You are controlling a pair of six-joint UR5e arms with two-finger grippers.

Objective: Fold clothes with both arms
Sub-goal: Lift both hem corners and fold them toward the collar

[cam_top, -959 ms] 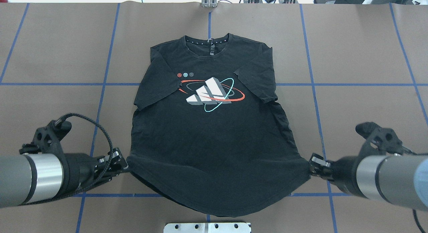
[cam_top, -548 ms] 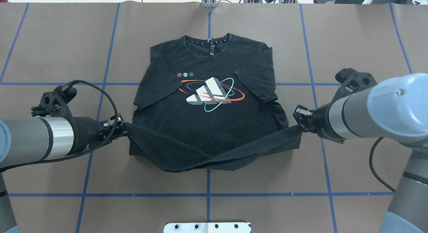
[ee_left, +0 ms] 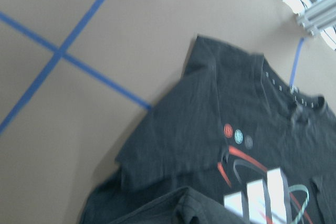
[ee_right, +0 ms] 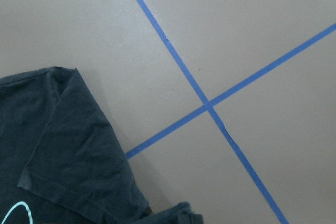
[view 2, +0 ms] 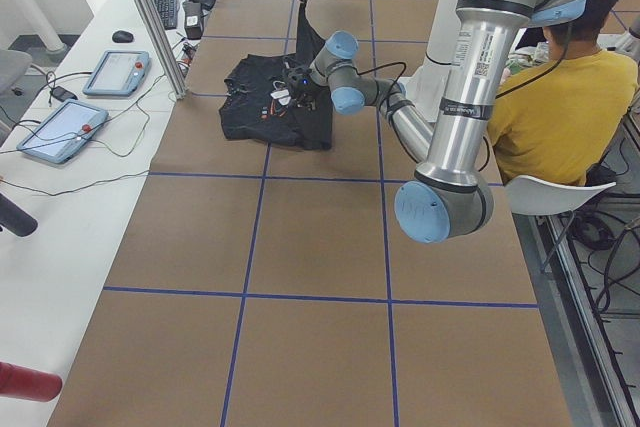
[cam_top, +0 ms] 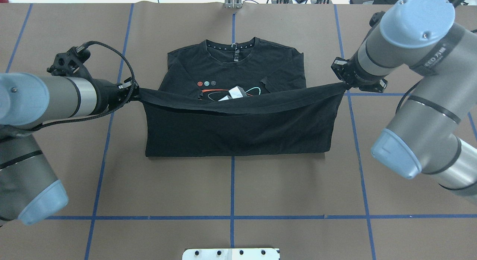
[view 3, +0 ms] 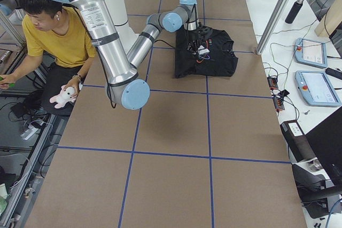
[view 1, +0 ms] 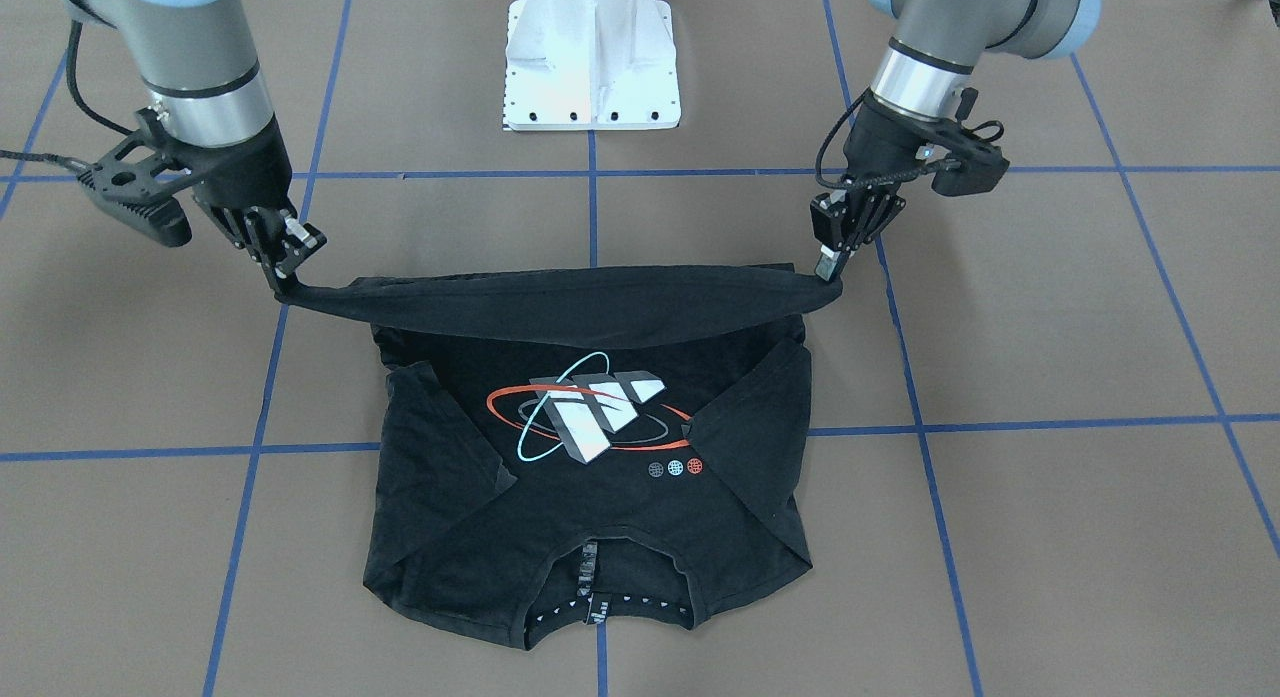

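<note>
We had the left gripper [cam_top: 135, 93] out at one end of the shirt [cam_top: 238, 135], fingers pinched hard together on a corner of the hem [cam_top: 283, 99]. From those fingers across to the other pair we saw the hem strung up off the table [cam_top: 298, 185] in one taut black band, dipping a touch in the middle. Under that band the cloth hung doubled, and its fold lay straight along the table on the robot's side of the fingers. Beyond the fingers the chest lay flat, the sleeves [cam_top: 288, 71] folded in over it, and the collar [cam_top: 231, 47] lay farthest off. The logo [cam_top: 233, 93] peeked just over the raised hem from overhead; from the front camera we saw it whole. At the far end, the right gripper [cam_top: 341, 82] had its fingers clamped on the opposite hem corner, the cloth pulled tight between the two.
</note>
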